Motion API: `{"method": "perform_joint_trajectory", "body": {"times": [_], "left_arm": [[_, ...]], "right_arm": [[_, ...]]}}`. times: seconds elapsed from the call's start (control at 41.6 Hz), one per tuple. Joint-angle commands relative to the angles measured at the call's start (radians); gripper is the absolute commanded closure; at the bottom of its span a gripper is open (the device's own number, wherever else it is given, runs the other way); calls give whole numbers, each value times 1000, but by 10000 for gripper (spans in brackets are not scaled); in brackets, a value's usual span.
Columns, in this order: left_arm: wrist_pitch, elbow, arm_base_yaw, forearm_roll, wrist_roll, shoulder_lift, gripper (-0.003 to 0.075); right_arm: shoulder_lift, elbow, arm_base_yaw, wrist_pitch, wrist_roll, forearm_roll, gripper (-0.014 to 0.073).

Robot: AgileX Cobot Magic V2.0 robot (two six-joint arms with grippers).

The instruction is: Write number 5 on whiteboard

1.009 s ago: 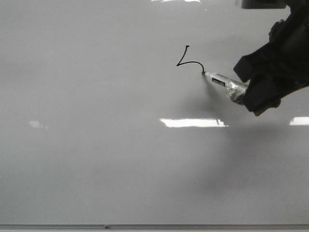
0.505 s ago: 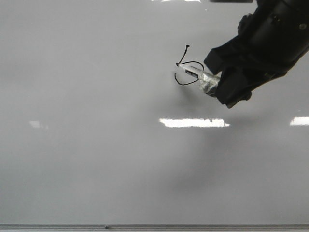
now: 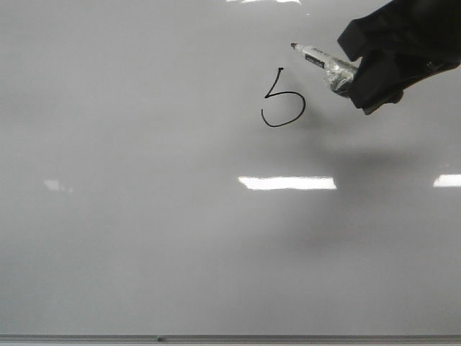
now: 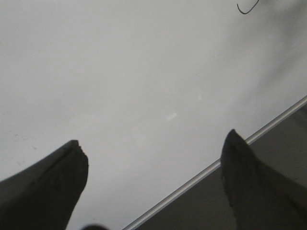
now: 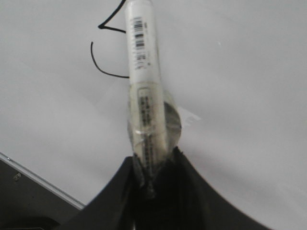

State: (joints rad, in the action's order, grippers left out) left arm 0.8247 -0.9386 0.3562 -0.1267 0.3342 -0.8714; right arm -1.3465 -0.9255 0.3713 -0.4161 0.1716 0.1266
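The whiteboard [image 3: 144, 216] fills the front view. A black hand-drawn number 5 [image 3: 282, 101] with a stem and a rounded belly and no top bar stands on it, upper middle. My right gripper [image 3: 356, 72] is shut on a white marker [image 3: 320, 61] wrapped in clear tape, its tip up and right of the digit, off the line. In the right wrist view the marker [image 5: 144, 72] lies over part of the digit [image 5: 103, 62]. My left gripper [image 4: 153, 146] is open and empty over the board's lower edge; part of the digit [image 4: 247, 8] shows far off.
The board's thin grey frame edge [image 3: 230, 336] runs along the bottom of the front view, and shows in the left wrist view [image 4: 216, 165] and the right wrist view [image 5: 43, 184]. Bright light reflections [image 3: 288, 183] lie on the board.
The right gripper drew the rounded belly of the 5, moving left, then moved up and right, taking the marker tip away from the drawn line.
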Motion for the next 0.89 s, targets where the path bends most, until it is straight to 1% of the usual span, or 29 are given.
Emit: {"method": "perform_joint_trajectory", "body": {"times": [0.0,0.24,0.529,0.625,0.745,0.865], "left_arm": [[-68,-26,-4,-15,-12,4,166],[-68,-26,-4,-15,-12,4,166],[-68,-26,-4,-15,-12,4,166],[-68,-26,-4,-15,-12,4,166],[-68,-26,-4,-15,-12,4,166],[-75,-26,0,-15,-12,4,166]], "right_arm": [[23,-32,-4,76,12,-5,662],[-51,-32,-3,85,12,6,662],[-65,-34,-3,101,13,18,662],[-65,-36,-18,78,13,9,662],[-65,-36,-70,50,13,5,662],[-65,-37,-73,49,13,5,662]]}}
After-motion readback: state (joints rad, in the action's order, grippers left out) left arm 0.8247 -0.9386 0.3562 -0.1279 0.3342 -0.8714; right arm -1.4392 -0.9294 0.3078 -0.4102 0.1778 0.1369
